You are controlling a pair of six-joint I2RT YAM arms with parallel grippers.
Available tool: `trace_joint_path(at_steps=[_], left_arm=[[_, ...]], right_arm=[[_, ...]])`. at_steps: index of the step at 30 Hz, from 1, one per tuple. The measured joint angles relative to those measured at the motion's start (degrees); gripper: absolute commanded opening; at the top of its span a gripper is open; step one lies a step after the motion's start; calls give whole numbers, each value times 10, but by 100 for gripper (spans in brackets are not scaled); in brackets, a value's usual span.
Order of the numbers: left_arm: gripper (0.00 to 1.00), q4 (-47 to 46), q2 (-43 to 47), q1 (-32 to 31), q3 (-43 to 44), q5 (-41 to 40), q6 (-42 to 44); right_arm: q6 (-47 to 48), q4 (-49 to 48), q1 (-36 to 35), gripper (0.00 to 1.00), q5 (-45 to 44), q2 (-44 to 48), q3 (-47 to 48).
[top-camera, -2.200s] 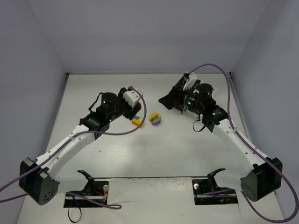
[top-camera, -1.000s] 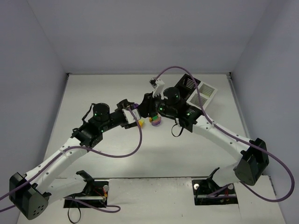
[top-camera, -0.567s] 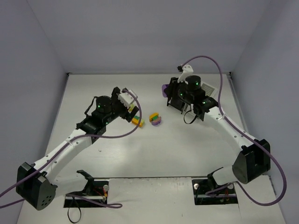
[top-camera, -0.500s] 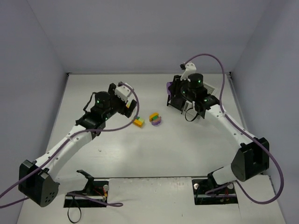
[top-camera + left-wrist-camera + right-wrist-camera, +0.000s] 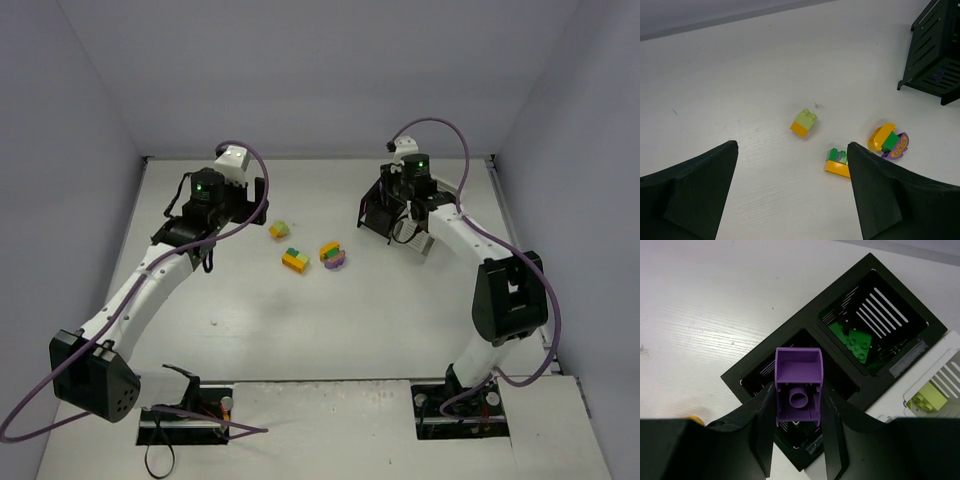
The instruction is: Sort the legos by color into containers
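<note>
White tabletop [image 5: 700,315]: we clamp a purple plastic brick [image 5: 799,385] in the right gripper [image 5: 799,412], black slatted bin [image 5: 767,347] beneath its fingers [image 5: 832,430] for dropping; left gripper [image 5: 791,146] gapes empty.

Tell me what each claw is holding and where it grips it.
Right claw grips a purple brick by its two opposite side walls, hollow underside toward the wrist camera, over the black bin. Left claw is open, holding nothing.

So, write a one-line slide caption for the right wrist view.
Right fingers hold a purple brick above a black bin; green bricks lie in the neighbouring bin.
</note>
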State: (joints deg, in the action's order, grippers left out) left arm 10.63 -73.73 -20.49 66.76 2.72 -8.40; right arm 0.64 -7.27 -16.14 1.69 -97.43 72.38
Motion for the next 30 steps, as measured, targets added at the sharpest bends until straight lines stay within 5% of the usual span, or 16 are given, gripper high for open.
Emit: trace_joint_path(at_steps=[5, 8, 21, 30], left_arm=[[83, 3, 0, 8, 0, 0, -11], [83, 4, 0, 11, 0, 2, -13], [83, 26, -28, -3, 13, 23, -22], [83, 78, -119, -157, 23, -21, 50]], right_arm=[[7, -2, 1, 41, -1, -4, 2], [9, -2, 1, 51, -1, -6, 2], [-11, 2, 1, 53, 16, 35, -15], [-59, -3, -13, 55, 54, 235, -130]])
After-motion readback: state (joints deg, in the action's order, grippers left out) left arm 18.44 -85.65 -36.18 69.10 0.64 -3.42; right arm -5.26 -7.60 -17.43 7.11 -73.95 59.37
